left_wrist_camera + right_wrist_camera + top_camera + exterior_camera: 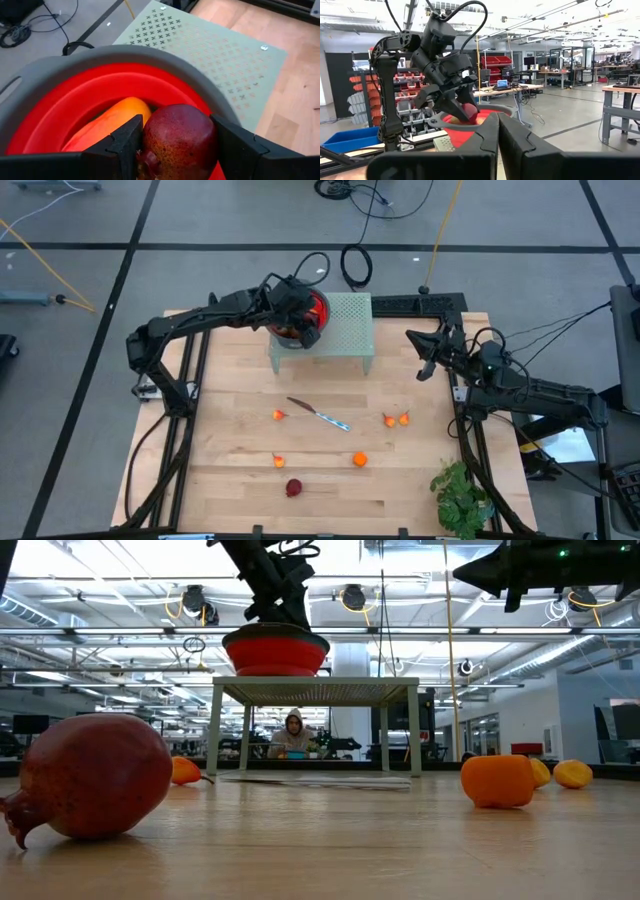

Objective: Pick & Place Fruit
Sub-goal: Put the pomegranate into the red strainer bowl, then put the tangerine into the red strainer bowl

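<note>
Over the red bowl (65,107), left gripper (175,145) jaws clamp a speckled dark red round fruit (180,140); right jaws shut.

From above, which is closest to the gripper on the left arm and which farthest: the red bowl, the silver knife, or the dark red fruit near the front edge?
From the left gripper:
1. Red bowl, right under it, on the green stand.
2. Silver knife, mid-table.
3. Dark red fruit, by the front edge.

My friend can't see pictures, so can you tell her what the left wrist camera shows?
The left gripper holds a dark red round fruit between its two dark fingers over a red bowl with a grey rim. A longer orange piece already lies in the bowl, which sits on a pale green perforated stand.
</note>
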Controlling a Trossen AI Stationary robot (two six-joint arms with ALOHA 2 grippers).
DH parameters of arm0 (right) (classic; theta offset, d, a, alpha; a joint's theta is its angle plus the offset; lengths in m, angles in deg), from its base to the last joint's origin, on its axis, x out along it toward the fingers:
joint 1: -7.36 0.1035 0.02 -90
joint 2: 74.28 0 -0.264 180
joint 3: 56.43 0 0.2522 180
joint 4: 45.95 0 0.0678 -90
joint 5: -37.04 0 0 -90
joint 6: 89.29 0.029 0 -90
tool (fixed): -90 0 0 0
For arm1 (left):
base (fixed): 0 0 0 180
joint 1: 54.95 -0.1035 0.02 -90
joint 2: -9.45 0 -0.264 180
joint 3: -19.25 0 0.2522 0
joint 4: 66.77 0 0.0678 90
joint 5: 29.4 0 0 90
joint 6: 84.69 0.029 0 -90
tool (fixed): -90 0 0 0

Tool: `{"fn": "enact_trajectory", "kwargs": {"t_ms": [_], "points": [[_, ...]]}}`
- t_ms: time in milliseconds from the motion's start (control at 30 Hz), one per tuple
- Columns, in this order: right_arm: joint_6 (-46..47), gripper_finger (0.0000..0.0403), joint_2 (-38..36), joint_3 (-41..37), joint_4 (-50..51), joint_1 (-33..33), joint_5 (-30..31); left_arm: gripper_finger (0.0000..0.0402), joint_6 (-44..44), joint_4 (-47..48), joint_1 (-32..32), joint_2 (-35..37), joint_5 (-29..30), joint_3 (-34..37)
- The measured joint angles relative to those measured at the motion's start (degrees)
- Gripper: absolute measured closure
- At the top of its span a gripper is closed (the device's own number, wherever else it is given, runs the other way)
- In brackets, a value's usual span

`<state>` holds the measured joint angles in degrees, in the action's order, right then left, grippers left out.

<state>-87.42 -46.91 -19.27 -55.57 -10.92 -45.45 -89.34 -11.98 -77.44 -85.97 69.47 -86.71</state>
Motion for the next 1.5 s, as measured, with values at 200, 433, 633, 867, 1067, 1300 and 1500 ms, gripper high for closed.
{"fn": "enact_trajectory", "kwargs": {"t_ms": [200, 433, 633, 867, 1067, 1300, 1500], "points": [[0.0, 0.0403, 0.0, 0.0, -0.1, 0.0, 0.0, 0.0190, -0.2, 0.0, 0.0, 0.0, 0.1, 0.0], [0.0, 0.0403, 0.0, 0.0, -1.1, 0.0, 0.0, 0.0190, -0.4, -0.1, -0.1, 0.0, 0.1, 0.0], [0.0, 0.0403, 0.0, 0.0, -1.7, 0.0, 0.0, 0.0189, -0.4, -0.1, 0.0, 0.0, 0.1, 0.0], [0.0, 0.0403, 0.0, 0.0, -1.7, 0.0, 0.0, 0.0187, -0.3, 0.0, 0.0, 0.0, 0.1, 0.0], [0.0, 0.0403, 0.0, 0.0, -1.7, 0.0, 0.0, 0.0163, -0.3, 1.2, 0.0, 0.0, 0.2, 0.1], [0.0, 0.0403, 0.0, 0.0, -1.7, 0.0, 0.0, 0.0138, 0.0, 1.2, 0.0, 0.0, 2.0, 0.1], [0.0, 0.0403, 0.0, 0.0, -1.7, 0.0, 0.0, 0.0133, 3.1, -1.0, 0.0, 1.4, 3.4, 0.1]]}}
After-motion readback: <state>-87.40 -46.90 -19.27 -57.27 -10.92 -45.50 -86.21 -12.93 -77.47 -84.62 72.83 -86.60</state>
